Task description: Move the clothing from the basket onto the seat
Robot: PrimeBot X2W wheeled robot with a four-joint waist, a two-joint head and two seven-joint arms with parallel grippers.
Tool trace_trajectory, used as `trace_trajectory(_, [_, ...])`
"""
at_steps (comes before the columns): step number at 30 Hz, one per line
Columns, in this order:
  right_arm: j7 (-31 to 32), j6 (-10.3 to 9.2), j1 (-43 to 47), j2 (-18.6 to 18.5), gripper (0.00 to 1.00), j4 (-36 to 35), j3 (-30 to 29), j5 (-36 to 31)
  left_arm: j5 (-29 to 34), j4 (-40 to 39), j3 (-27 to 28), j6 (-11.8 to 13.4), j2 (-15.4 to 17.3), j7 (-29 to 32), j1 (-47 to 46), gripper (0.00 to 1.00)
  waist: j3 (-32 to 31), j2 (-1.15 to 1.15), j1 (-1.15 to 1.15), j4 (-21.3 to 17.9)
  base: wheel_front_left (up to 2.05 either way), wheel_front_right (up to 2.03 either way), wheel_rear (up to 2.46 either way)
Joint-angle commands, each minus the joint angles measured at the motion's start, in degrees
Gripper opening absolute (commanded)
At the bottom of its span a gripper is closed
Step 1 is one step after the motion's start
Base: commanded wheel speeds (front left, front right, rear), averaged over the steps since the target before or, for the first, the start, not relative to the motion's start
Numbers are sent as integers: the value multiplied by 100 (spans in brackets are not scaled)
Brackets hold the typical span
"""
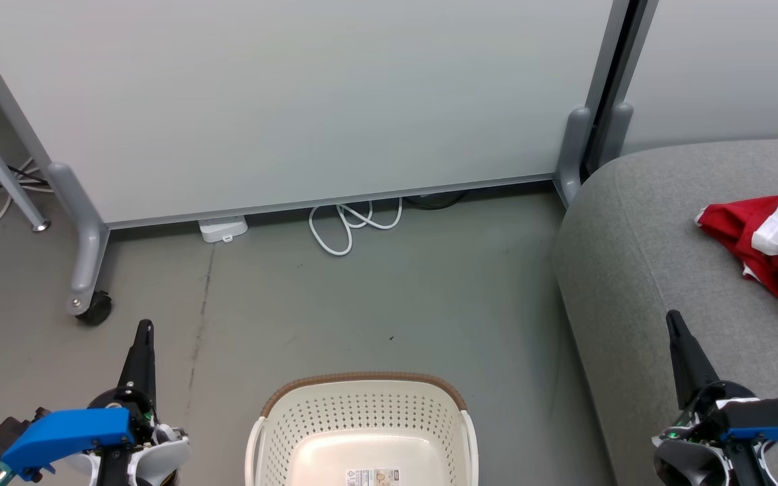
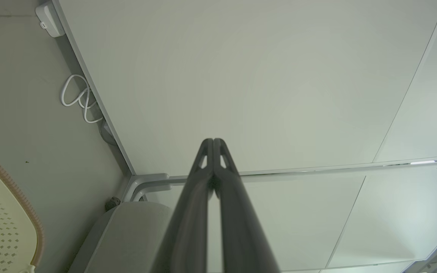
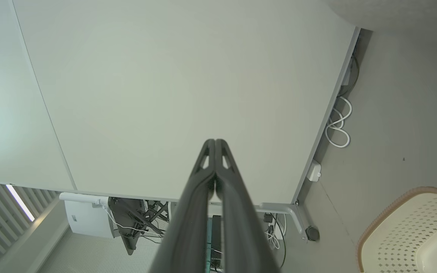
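The left gripper has its two dark fingers pressed together with nothing between them, tips pointing up and away over the grey floor. In its own wrist view, the left gripper shows the pads meeting at the tip. The right gripper is the same, drawn to a narrow point and carrying nothing, and it hangs over the near edge of the seat. From its wrist camera, the right gripper faces the pale partition panel. Both arms sit low and wide, one on each side of the basket, a parked stance that I judge suits a job with nothing left to lift.

The basket stands on the floor between them. The part of its bottom in view is bare apart from a small label (its near end is cut off by the frame edge, so that part goes unchecked).

The clothing lies on the seat, well to the right, a crumpled red heap with a white panel and white stripes. I cannot tell whether it is one garment or two. It sits well in from the cushion's rounded front edge, so it seems unlikely to slide off.

A white cable is coiled under the partition, well apart from both grippers.
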Motion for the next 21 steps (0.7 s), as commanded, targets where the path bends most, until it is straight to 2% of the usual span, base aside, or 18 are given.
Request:
trace_trajectory(1, [40, 4, -63, -36, 0, -37, -17, 124, -96, -49, 30, -17, -4, 44, -93, 0, 1, 0, 0, -3, 0, 0, 0])
trace_trajectory(10, [92, 4, -93, -38, 0, -53, -29, 440, -382, -88, 76, -18, -18, 123, -125, 0, 6, 0, 0, -20, 0, 0, 0])
trace_trajectory(21, [89, 4, -83, -38, 0, -50, -27, 417, -360, -84, 73, -18, -16, 119, -112, 0, 6, 0, 0, -20, 0, 0, 0])
